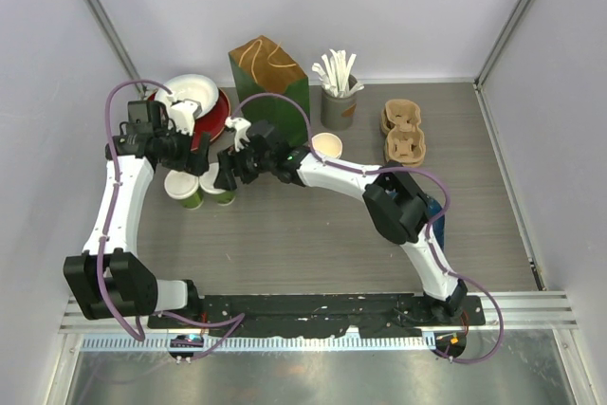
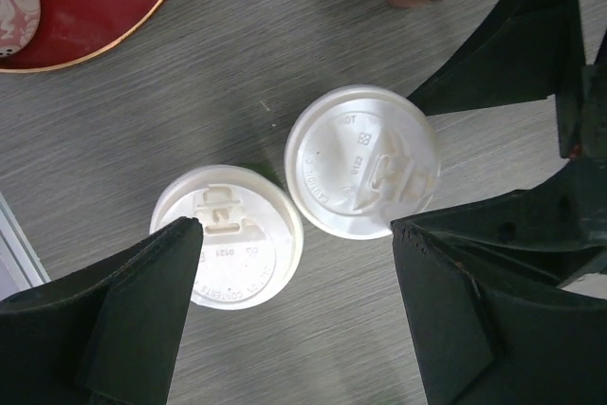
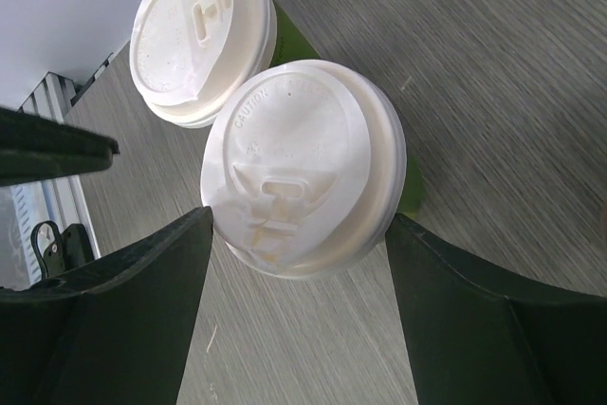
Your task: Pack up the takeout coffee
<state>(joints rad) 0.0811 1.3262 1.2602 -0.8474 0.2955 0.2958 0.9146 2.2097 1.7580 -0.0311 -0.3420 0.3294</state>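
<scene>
Two lidded green cups stand touching on the bench (image 1: 285, 234), left of centre in the top view. The right claw (image 3: 299, 225) straddles the right cup (image 3: 303, 163), jaws apart and seemingly not yet touching it. The left claw (image 2: 294, 234) hangs open above the left cup (image 2: 228, 234). Thin paper walls look light and crushable and the lids may pop off, so a gentle hold on the green wall below the rim suits best. Pulp carriers (image 1: 403, 132) sit at upper right.
</scene>
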